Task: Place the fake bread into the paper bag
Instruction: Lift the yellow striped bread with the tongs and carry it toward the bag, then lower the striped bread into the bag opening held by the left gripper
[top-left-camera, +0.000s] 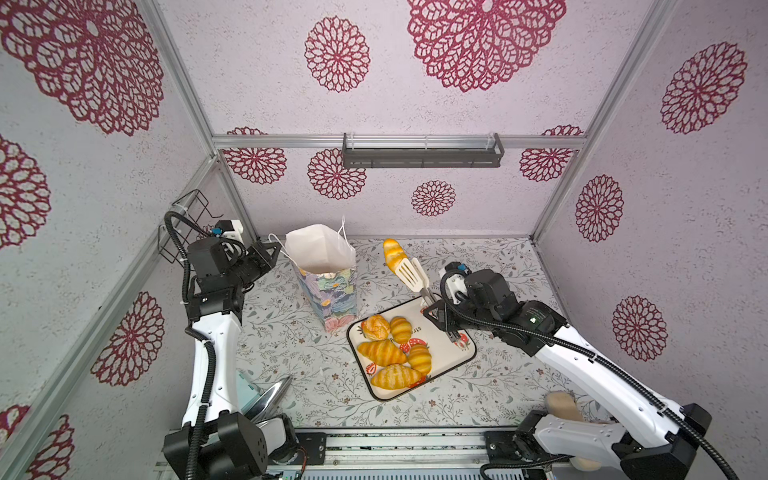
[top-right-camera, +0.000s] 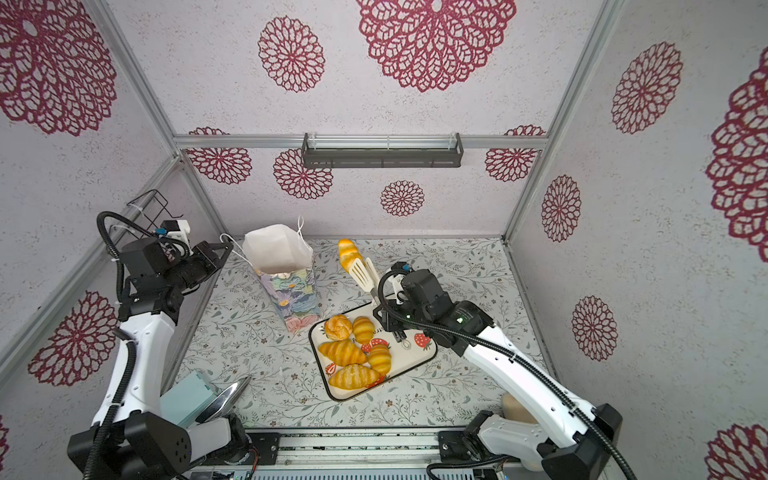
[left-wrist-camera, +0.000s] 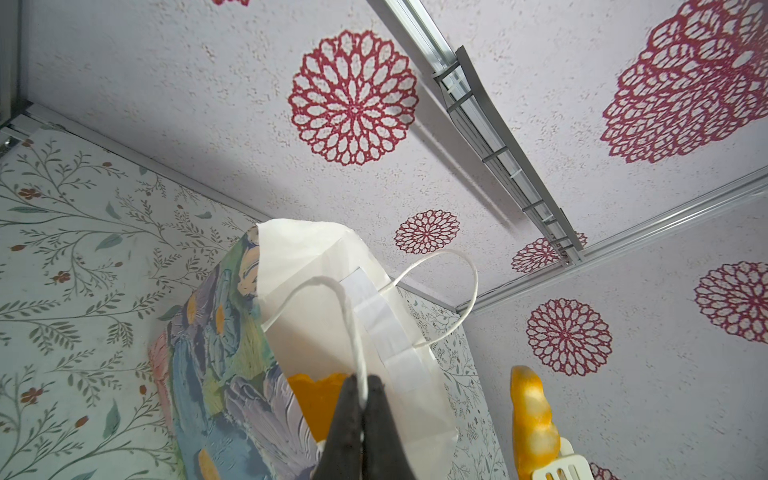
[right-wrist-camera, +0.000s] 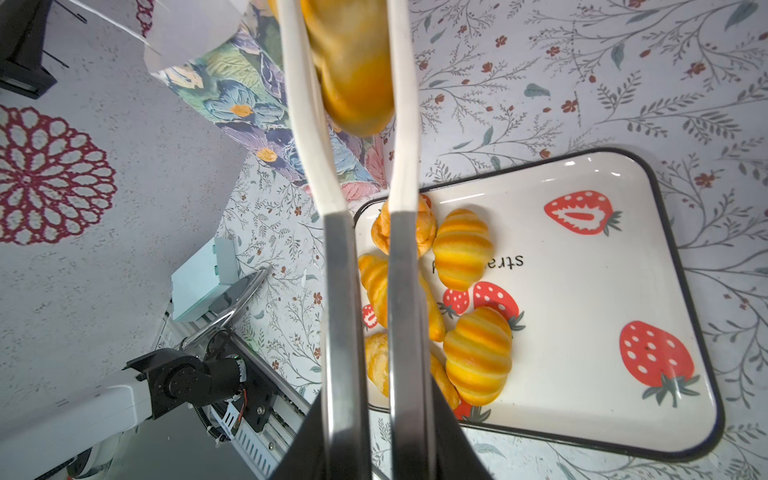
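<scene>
White cord first: flagging the thin white cord handle (left-wrist-camera: 353, 332) pinched flat in the left gripper (left-wrist-camera: 363, 399), jaws fully closed on it. Could slip out, or tug the tall pastel flower-print paper bag (top-left-camera: 328, 286) over if pulled sideways. Looks light, standing upright far-left of centre with its mouth open. Spotting an orange-yellow piece (left-wrist-camera: 316, 395) inside.

Further right, noting the long glossy golden plaited toy loaf (top-left-camera: 392, 253), apparently held off the table, just right of the bag mouth and not yet over it. Clamped at its near end only, between the white slotted tong blades (top-left-camera: 409, 272). Likely to pivot or drop out: slick surface, most of the length sticking out free. Could also catch the bag rim or the loose second cord going in, being long against that mouth.

Marking the right gripper (top-left-camera: 434, 309) as narrow, squeezing the steel tong arms together. Easing off would mean losing the loaf.

Near-right of the bag, counting five more glossy ridged golden croissants and rolls (top-left-camera: 381, 352). Bunched on the left half of the cream strawberry-print tray (top-left-camera: 461, 353), touching each other.
</scene>
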